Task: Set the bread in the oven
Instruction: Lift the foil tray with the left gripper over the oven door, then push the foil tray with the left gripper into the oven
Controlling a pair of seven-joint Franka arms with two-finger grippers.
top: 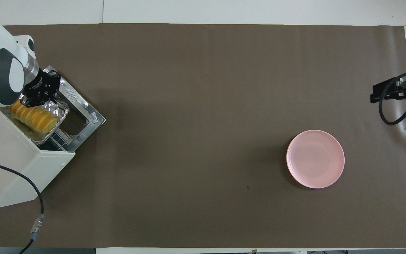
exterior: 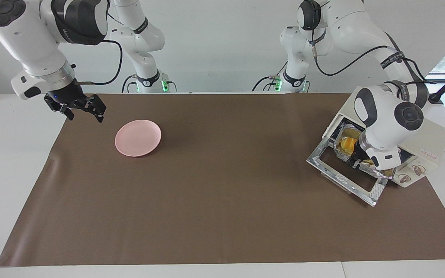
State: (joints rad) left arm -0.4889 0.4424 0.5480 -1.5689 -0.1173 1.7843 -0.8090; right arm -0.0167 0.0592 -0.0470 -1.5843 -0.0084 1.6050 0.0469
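A: Closest to the lens in the facing view is the bare brown worktop [exterior: 222, 216], and next comes the oven [exterior: 431, 150], its chrome-framed door [exterior: 346, 175] dropped flat, at the left arm's end.

B: And the left gripper [top: 34, 100]?

A: It's at the oven's mouth, over the open door, right at the rim of the foil tray [top: 56, 114]. It may be pinching or pushing that rim, but I can't tell how far its fingers stand apart; the wrist hides them from across the table.

B: Where does the bread [top: 34, 118] lie from it?

A: Just beside the gripper, on the oven's side of it, lying in the tray. Its long axis runs along the oven's mouth, crosswise to the way in. The tray sits partly inside and partly out over the door.

B: So what does the next move turn on?

A: My guess is a straight push inward from the gripper's side, keeping the tray square so the loaf doesn't catch on the opening. The left arm is plainly the nearer one.

B: The right gripper [exterior: 85, 108]?

A: Waiting in the air over the worktop's edge at its own end, fingers spread, holding nothing. The pink plate [exterior: 138, 138] lies near it, well apart from the oven.
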